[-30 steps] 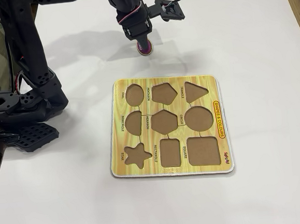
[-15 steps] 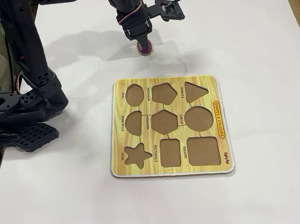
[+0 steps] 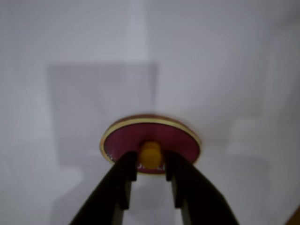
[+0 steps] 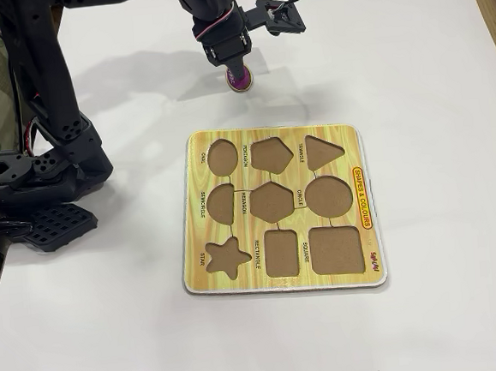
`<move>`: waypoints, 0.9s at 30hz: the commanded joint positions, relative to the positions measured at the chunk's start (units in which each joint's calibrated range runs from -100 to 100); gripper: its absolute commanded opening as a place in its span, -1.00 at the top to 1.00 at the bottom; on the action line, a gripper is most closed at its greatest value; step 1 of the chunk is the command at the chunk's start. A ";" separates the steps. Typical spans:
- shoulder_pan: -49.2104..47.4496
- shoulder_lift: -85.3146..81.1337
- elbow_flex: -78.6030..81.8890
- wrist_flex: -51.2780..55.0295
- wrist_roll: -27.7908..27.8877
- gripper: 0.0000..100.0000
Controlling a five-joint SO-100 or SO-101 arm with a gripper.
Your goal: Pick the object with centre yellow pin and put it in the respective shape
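Wrist view: the hand has its two dark fingers narrowed on either side of the yellow knob of the purple oval piece, which appears to sit on the white surface. The fingers look to be touching the knob, so the grasp seems made or very nearly so, with the lift not yet begun.

Fixed view: the hand stands over the piece on the bare surface, near the far edge of the yellow puzzle board but apart from it. All nine cutouts are empty. The cutout labelled OVAL lies in the corner nearest the piece. The next move likely calls for a lift, a short carry to that corner, and turning the piece to match the hole. The arm's black base stands at the left; a wooden strip shows at the upper right.
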 commanded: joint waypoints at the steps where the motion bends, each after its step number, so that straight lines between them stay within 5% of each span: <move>1: 0.78 -1.65 -0.36 -0.05 0.17 0.90; 27: 5.66 -10.44 6.74 0.12 0.28 0.91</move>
